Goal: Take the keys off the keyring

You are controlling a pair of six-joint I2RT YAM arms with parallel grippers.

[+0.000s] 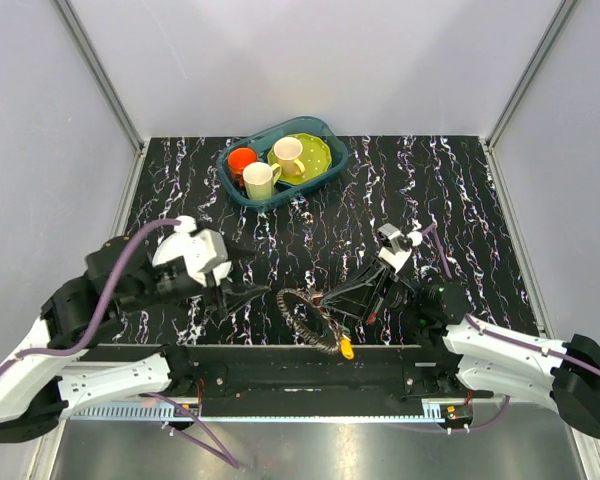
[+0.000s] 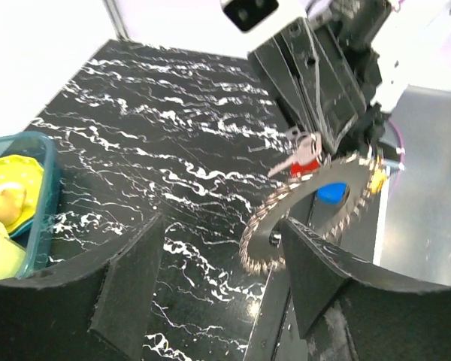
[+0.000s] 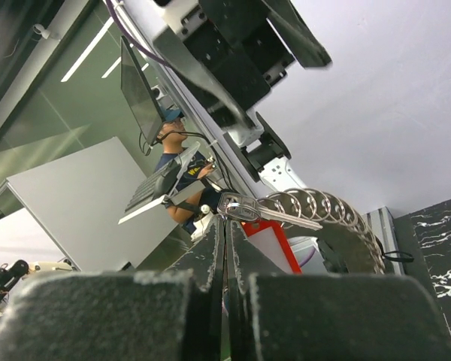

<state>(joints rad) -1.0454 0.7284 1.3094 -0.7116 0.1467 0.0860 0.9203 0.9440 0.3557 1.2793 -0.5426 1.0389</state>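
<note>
Leftmost first:
- The left gripper (image 2: 222, 229) stood wide open, with nothing between its fingers. It hung low over the black marbled table (image 1: 460, 200), and one fingertip was just beside the keyring.
- Farther back, a teal basket (image 1: 238, 187) held two cream mugs, an orange cup and a green plate.
- The keyring (image 2: 264, 219), lined with small metal rings, sat at the table's near edge between the two grippers. A red-headed key (image 2: 304, 167), a blue-headed key (image 2: 331, 193) and a yellow-headed key (image 1: 347, 350) sat on its right side.
- The right gripper (image 3: 227, 229) was pinched tight on a silver key (image 3: 270, 214) at the ring.
</note>
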